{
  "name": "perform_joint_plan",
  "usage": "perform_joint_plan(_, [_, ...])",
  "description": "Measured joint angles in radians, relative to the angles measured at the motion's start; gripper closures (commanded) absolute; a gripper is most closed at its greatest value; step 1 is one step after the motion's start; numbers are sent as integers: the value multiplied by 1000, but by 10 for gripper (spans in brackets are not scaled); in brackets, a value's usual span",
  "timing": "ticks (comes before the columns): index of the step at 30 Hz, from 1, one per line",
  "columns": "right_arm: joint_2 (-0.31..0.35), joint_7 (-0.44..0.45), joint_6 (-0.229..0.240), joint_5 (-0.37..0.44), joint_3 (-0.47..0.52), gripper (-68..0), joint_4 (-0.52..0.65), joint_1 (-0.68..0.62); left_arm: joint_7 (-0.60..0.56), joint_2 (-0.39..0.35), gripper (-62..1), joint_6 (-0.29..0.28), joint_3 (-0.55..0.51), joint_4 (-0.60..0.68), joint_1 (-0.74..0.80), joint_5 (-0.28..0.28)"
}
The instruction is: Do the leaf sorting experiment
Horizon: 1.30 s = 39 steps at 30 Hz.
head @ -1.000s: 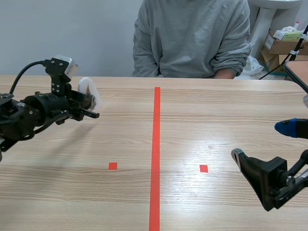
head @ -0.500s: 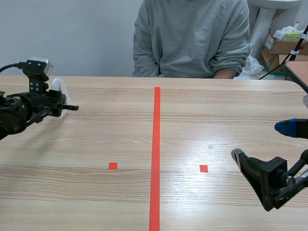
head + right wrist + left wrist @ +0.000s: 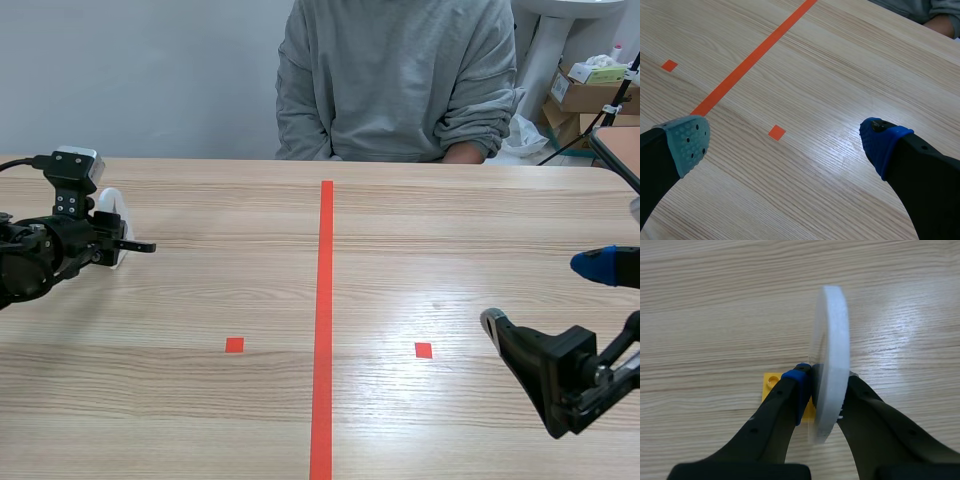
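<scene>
One white ring [image 3: 833,335] clamped in left gripper [image 3: 826,379], right gripper [image 3: 785,140] spread apart

yellow piece [image 3: 771,381]: mostly hidden behind left hand [image 3: 826,378] | white ring [image 3: 832,340]: near rim blurred

Bright, even indoor light with soft shadows and patches of glare on the wood.

The table [image 3: 450,230] is evenly lit in the scene view. A pale sheen is seen across its right half, and a faint, soft-edged shadow is cast beneath the left arm [image 3: 40,255]. In the left wrist view, streaks of glare are spread over the wood beside the white ring [image 3: 832,340], whose near rim is rendered soft. The fingers of the left gripper [image 3: 827,377], closed on the ring, are shown almost as silhouettes. In the right wrist view, a bright reflection is laid on the wood between the spread fingers of the right gripper [image 3: 786,142].
</scene>
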Motion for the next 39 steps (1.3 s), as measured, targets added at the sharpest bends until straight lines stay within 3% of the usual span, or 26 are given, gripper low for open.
perform_joint_plan(6, [0, 0, 0, 0, 0, -619, 0, 0, -11, 0, -69, 0, 0, -1, 5, 18])
perform_joint_plan(12, [0, 0, 0, 0, 0, -619, 0, 0, -14, 0, -368, 19, 0, -1, 6, 45])
perform_joint_plan(20, [0, 0, 0, 0, 0, -619, 0, 0, 13, 0, -623, 19, 0, -1, 6, 47])
perform_joint_plan(24, [0, 0, 0, 0, 0, -619, 0, 0, 47, -3, -623, 26, 0, 54, 33, 47])
perform_joint_plan(28, [0, -3, 0, 0, 0, -619, 0, 0, 92, -31, -623, 24, 0, 217, 111, 47])
perform_joint_plan(32, [0, -3, 0, 0, 0, -619, 0, 0, 119, -98, -623, 21, 0, 456, 249, 47])
perform_joint_plan(39, [0, -3, 0, 0, 0, -619, -1, 0, 210, -215, -623, 18, -21, 997, 573, 41])
